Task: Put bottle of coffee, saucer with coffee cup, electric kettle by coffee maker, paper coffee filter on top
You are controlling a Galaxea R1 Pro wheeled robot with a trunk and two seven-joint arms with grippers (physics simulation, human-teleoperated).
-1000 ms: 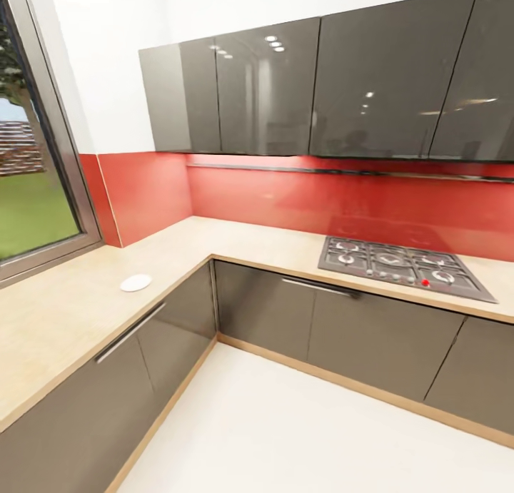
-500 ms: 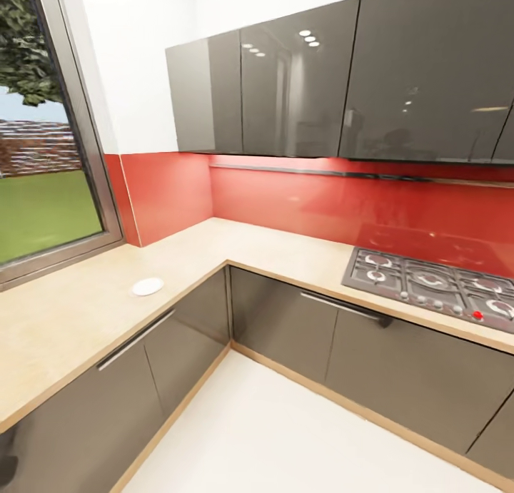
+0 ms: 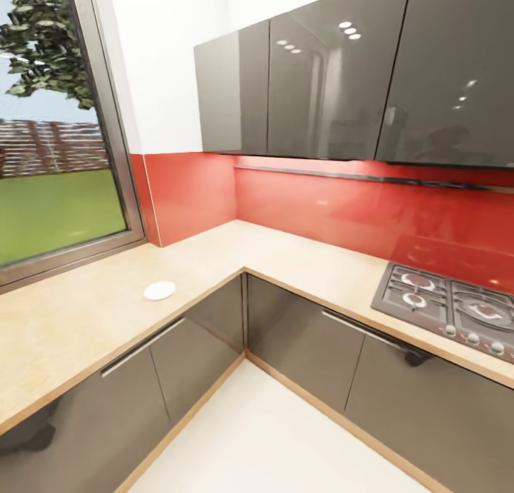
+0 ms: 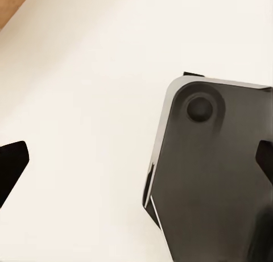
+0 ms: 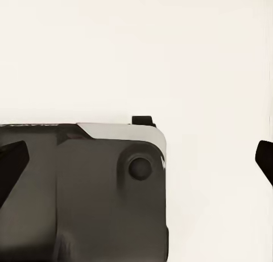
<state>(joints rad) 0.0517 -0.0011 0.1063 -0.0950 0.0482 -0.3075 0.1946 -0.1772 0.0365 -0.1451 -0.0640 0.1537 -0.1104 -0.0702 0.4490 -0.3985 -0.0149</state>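
Saucer [image 3: 159, 290] lies flat on the kitchen countertop [image 3: 71, 322] just below the window [image 3: 57, 158], left of the inside corner; both wrist views look down at pale floor, fingertips well apart and holding nothing, so the left arm is probably nearer.

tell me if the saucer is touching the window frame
Apart. The head view shows the saucer lying flat on the countertop, with a plain strip of bare tan surface between it and the window frame.

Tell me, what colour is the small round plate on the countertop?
Plain white. The saucer shows best in the head view, lying on the tan countertop.
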